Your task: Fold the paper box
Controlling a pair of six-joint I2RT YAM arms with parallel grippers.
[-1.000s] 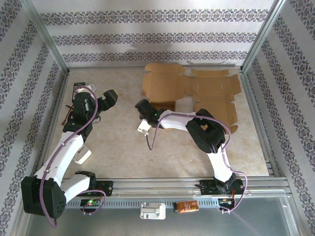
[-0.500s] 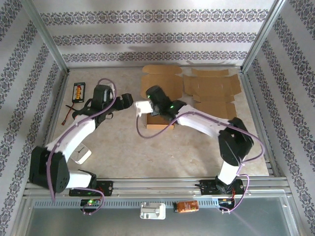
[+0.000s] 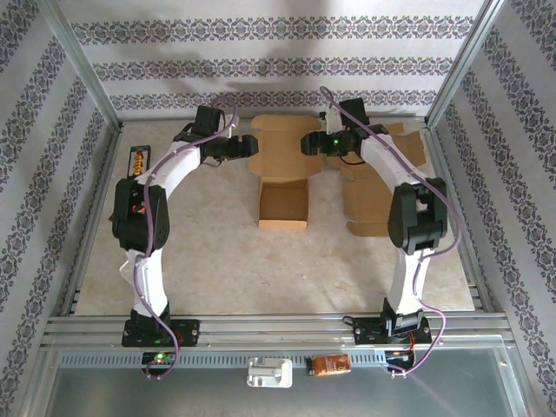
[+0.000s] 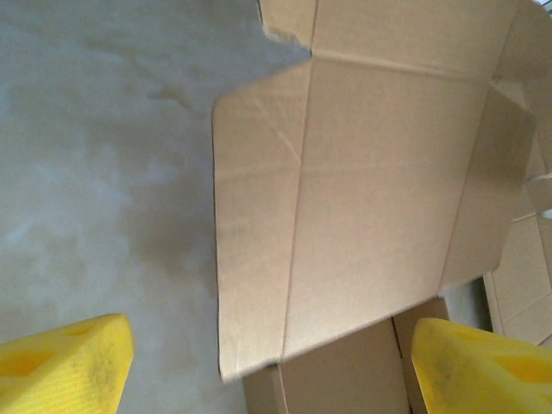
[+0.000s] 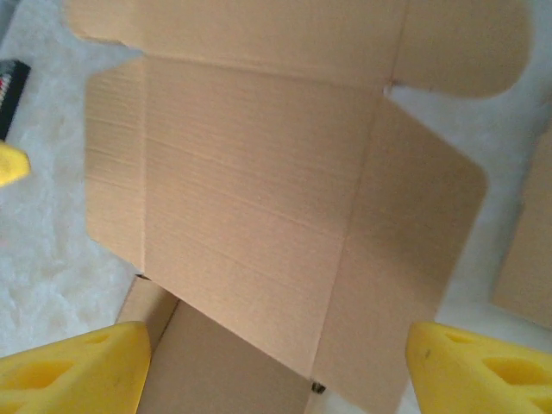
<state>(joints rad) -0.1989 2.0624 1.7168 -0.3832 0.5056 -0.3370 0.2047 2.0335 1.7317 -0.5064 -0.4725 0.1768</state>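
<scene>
The paper box (image 3: 283, 178) sits on the bench (image 3: 208, 252), brown and half-formed. Its near part stands up as a shallow open tray, and the creased lid panel with its side flaps spreads out behind. The left gripper (image 3: 246, 146) hovers at the box's lid on the left, its fingers apart on nothing. The right gripper (image 3: 308, 143) hovers at the lid's right, also spread and empty. A flat cardboard sheet (image 3: 375, 187) lies just right of the box.

The paper box (image 5: 259, 190), its lid panel spread with side flaps, is seen between the widely parted yellow fingers (image 5: 78, 371) of the right claw (image 5: 276, 345), over the pale desk (image 5: 43, 250).
</scene>
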